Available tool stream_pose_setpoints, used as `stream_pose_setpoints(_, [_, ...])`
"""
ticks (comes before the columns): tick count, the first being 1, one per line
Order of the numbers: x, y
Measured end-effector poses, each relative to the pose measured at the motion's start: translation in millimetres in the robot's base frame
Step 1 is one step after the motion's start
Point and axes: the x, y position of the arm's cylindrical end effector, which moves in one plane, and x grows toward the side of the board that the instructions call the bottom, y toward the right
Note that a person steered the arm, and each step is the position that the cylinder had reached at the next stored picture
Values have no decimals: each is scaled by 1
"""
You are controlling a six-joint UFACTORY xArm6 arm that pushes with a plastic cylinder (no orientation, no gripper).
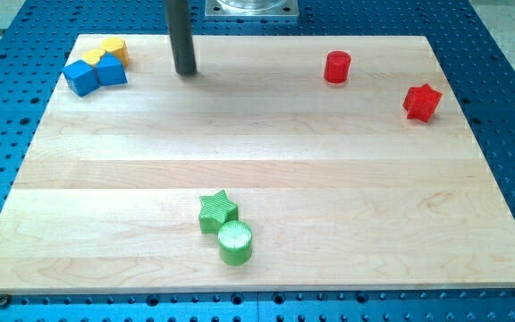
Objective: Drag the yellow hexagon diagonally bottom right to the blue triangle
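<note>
The yellow hexagon point(115, 47) lies at the board's top left corner. A second yellow block point(93, 57), shape unclear, sits just left of it. Two blue blocks lie right below them, touching: one point(112, 72) directly under the hexagon, which looks like the blue triangle, and a blue cube-like block point(80, 79) to its left. These blocks form one tight cluster. My tip point(184, 72) rests on the board to the right of the cluster, about level with the blue blocks and clearly apart from them.
A red cylinder point(336, 67) and a red star point(421, 102) lie at the top right. A green star point(217, 211) and a green cylinder point(235, 242) touch each other near the bottom middle. The wooden board point(266, 152) sits on a blue perforated table.
</note>
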Motion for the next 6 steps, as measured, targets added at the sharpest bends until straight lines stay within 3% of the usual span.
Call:
stream_pose_setpoints(1, [-39,-71])
stream_pose_setpoints(2, [-25,-100])
stream_pose_setpoints(3, [15,-100])
stream_pose_setpoints(4, [34,-82])
stream_pose_setpoints(5, [43,-8])
stream_pose_setpoints(6, [113,19])
